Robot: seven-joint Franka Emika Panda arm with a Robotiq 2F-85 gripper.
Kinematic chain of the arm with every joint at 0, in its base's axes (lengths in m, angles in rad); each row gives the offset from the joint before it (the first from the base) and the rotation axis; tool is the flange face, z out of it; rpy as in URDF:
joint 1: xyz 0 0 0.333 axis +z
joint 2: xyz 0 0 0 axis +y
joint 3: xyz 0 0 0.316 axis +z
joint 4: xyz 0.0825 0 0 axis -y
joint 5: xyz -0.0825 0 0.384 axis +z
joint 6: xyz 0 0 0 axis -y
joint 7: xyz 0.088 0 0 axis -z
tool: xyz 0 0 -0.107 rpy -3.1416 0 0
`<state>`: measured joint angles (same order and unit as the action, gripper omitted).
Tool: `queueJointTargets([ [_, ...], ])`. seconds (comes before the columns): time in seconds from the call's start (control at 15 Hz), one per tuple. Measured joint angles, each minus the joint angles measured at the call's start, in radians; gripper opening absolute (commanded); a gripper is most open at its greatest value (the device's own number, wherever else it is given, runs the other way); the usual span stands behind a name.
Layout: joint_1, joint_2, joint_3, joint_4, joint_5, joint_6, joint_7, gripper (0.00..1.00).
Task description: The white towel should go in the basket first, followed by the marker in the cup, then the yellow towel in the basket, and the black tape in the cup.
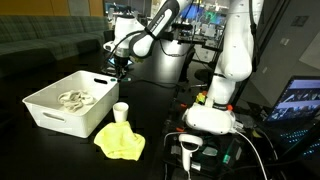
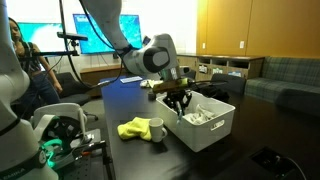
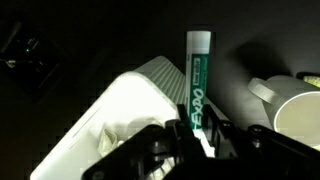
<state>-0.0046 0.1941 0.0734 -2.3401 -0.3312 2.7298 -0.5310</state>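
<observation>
Gripper (image 3: 197, 128) is clamped nearly all the way shut on the marker (image 3: 197, 75), a white one with a green label that pokes straight out past the fingers in the wrist view. So the marker's up in the air, off the table (image 1: 165, 100), hanging right around the rim of the basket (image 1: 50, 115) on the side facing the cup (image 1: 121, 111). White towel (image 1: 74, 98) is already lying crumpled inside the basket. Cup stands upright just beside the basket, and the yellow towel (image 1: 120, 142) sits bunched up on the dark tabletop right next to the cup in both exterior views.
</observation>
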Motion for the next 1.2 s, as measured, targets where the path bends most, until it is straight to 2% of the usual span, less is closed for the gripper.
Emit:
queueJointTargets([
  [0.47, 0.019, 0.015, -0.018, -0.112, -0.158, 0.259, 0.072, 0.09],
  [0.73, 0.018, 0.038, -0.008, -0.166, -0.16, 0.434, 0.077, 0.09],
  [1.0, -0.056, 0.1, 0.096, -0.199, -0.158, 0.589, 0.077, 0.09],
  [1.2, -0.169, 0.166, 0.221, -0.2, -0.187, 0.658, 0.083, 0.09],
])
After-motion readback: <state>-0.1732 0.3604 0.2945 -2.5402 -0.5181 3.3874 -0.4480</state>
